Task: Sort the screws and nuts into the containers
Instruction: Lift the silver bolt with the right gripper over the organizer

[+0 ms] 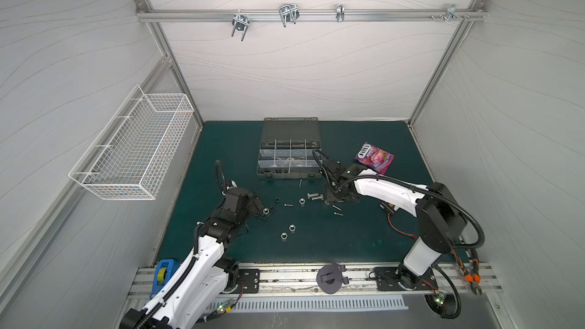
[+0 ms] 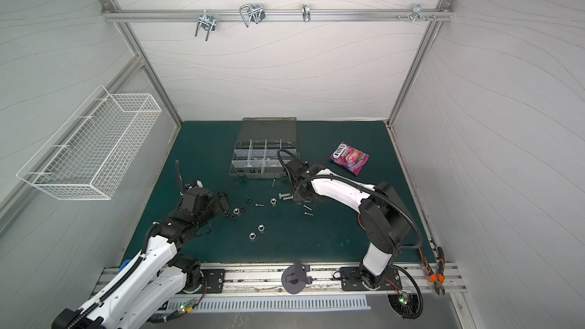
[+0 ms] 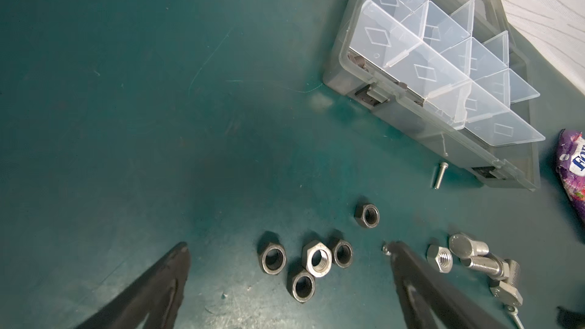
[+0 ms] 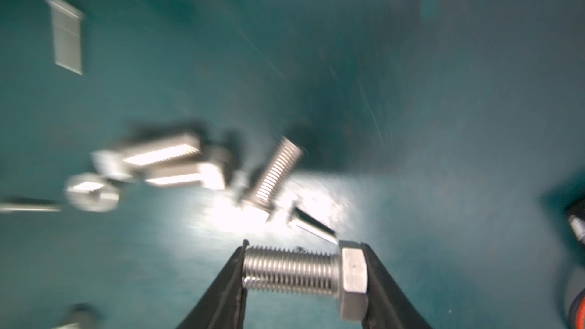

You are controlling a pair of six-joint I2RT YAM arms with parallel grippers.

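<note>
We see our right gripper (image 4: pixel 304 248) clamped lengthwise on a bolt (image 4: pixel 291 272), left gripper (image 3: pixel 289 245) wide open, empty, by the nuts (image 3: pixel 316 259)

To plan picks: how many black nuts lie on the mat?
4 black nuts: three sit around a silver nut by the left gripper; one alone nearer the case. Others may be hidden.

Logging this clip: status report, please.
Left gripper open over black nuts. Right gripper shut on hex bolt, end to end. Other bolts close by; organizer case open.
</note>
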